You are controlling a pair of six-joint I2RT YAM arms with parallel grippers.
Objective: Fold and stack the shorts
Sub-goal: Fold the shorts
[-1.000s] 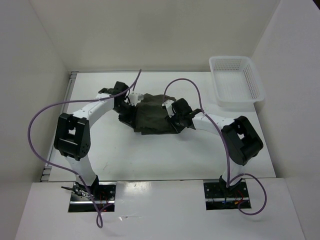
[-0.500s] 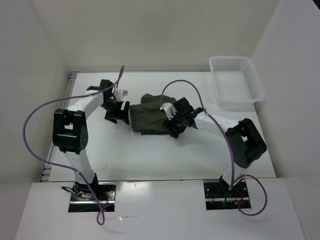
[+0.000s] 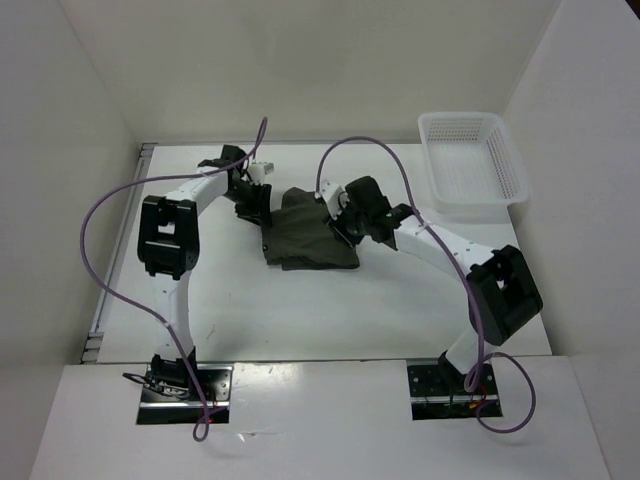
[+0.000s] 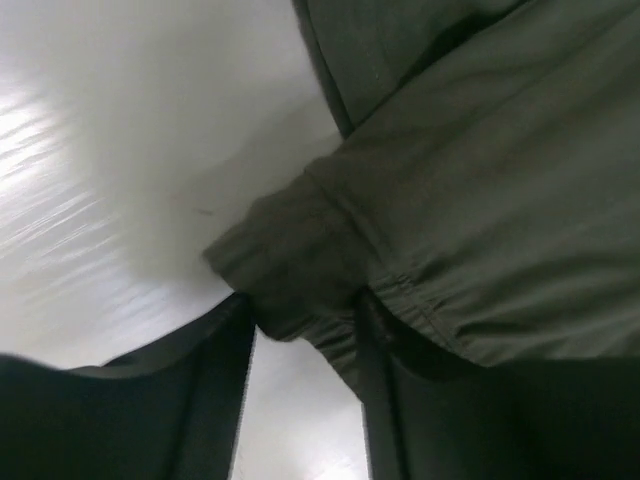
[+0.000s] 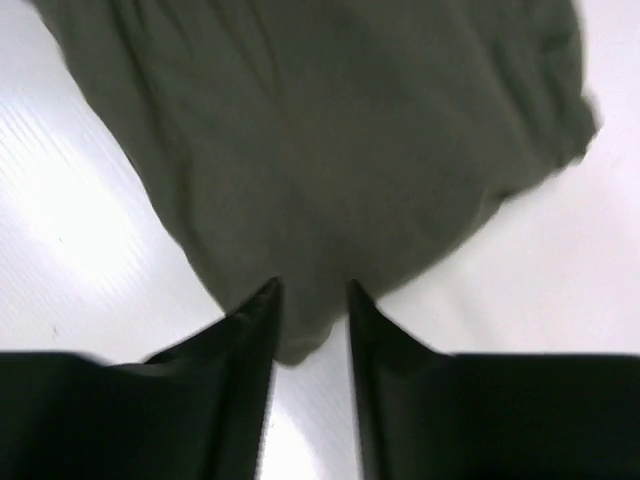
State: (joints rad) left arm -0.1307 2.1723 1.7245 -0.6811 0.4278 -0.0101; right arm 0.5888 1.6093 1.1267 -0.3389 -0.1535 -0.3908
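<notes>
The dark olive shorts (image 3: 310,240) lie bunched and wrinkled at the middle of the white table. My left gripper (image 3: 258,205) is at their left edge. In the left wrist view (image 4: 305,305) its jaws stand apart, with a gathered corner of the shorts (image 4: 480,180) between the fingertips. My right gripper (image 3: 338,222) is at the shorts' upper right part. In the right wrist view (image 5: 310,290) its jaws are narrowly open over a rounded fabric edge (image 5: 330,130), and white table shows beside the right finger.
A white mesh basket (image 3: 520,185) stands at the back right corner, holding nothing. White walls close in the table on the left, back and right. Purple cables loop above both arms.
My left gripper swung out to the left, then came back to the shorts' left edge. My right gripper moved from the shorts' near right side to their far right. The shorts stayed about in place.
</notes>
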